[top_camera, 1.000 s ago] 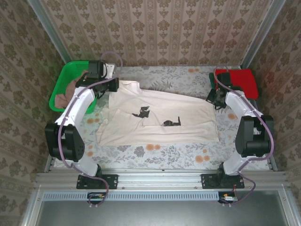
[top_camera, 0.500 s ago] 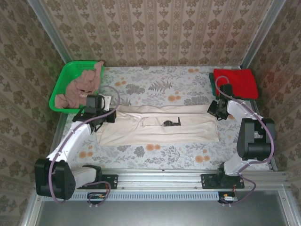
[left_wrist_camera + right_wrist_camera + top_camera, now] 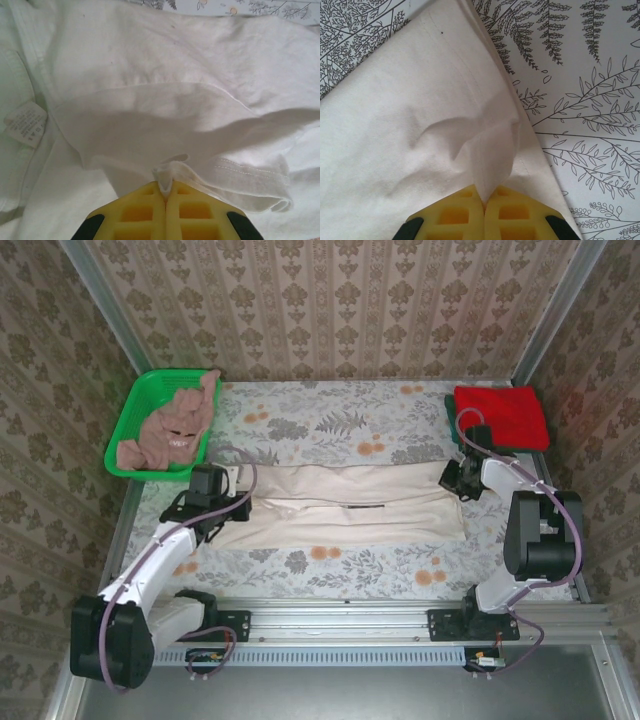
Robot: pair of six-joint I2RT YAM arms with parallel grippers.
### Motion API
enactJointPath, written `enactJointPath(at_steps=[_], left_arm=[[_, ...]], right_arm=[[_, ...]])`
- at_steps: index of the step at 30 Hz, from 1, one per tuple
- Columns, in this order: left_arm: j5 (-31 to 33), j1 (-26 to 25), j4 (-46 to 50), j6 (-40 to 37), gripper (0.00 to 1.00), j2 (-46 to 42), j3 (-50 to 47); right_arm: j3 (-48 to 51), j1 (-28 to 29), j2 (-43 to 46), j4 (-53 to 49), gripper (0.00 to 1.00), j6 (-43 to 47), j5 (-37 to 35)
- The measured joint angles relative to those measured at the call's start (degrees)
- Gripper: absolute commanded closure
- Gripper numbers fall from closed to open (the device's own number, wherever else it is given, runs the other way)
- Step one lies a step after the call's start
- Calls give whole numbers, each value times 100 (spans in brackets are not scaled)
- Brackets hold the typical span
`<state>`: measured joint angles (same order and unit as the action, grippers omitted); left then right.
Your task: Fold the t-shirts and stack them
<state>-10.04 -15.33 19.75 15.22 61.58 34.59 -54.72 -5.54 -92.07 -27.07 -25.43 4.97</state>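
The cream t-shirt (image 3: 345,508) lies folded into a long band across the middle of the table. My left gripper (image 3: 222,502) is at its left end, shut on a pinch of the cream cloth (image 3: 172,172). My right gripper (image 3: 458,478) is at its right end, shut on a fold of the same shirt (image 3: 487,165). The red t-shirt (image 3: 503,416) lies folded at the back right corner. A dusty pink-brown t-shirt (image 3: 172,427) is heaped in the green basket (image 3: 125,435). The dark green shirt shows at the edge of the red one, beneath it.
The table carries a floral cloth (image 3: 330,425) with free room behind and in front of the cream shirt. Patterned walls close in the back and sides. A white care label (image 3: 25,122) shows on the shirt's left part.
Both grippers have carried the shirt's far edge toward the near side, folding it from a spread shape into a narrow band. The left arm has drawn back from beside the basket.
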Motion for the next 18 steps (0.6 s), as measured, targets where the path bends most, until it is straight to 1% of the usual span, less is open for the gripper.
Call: enactJointPath(at_steps=[3, 5, 6, 9, 11, 14, 16, 18], left_arm=[[28, -2, 79, 114, 81, 55, 0], [39, -2, 107, 175, 74, 15, -2], [44, -2, 125, 210, 70, -33, -4], [35, -2, 160, 280, 71, -341, -37], [33, -2, 170, 323, 70, -555, -76], [55, -2, 269, 409, 67, -772, -98], [96, -2, 330, 461, 65, -789, -96], [114, -2, 391, 485, 59, -667, -50]], right_arm=[[33, 0, 0, -2, 88, 20, 0], [59, 0, 4, -11, 79, 37, 0], [70, 0, 11, -22, 78, 57, -2], [85, 2, 98, -98, 76, 61, -44], [120, 9, 291, -199, 75, 46, -146], [203, 120, 774, -330, 68, -20, -352], [256, 326, 1130, -313, 68, -68, -428], [271, 597, 1320, -229, 68, -96, -433]])
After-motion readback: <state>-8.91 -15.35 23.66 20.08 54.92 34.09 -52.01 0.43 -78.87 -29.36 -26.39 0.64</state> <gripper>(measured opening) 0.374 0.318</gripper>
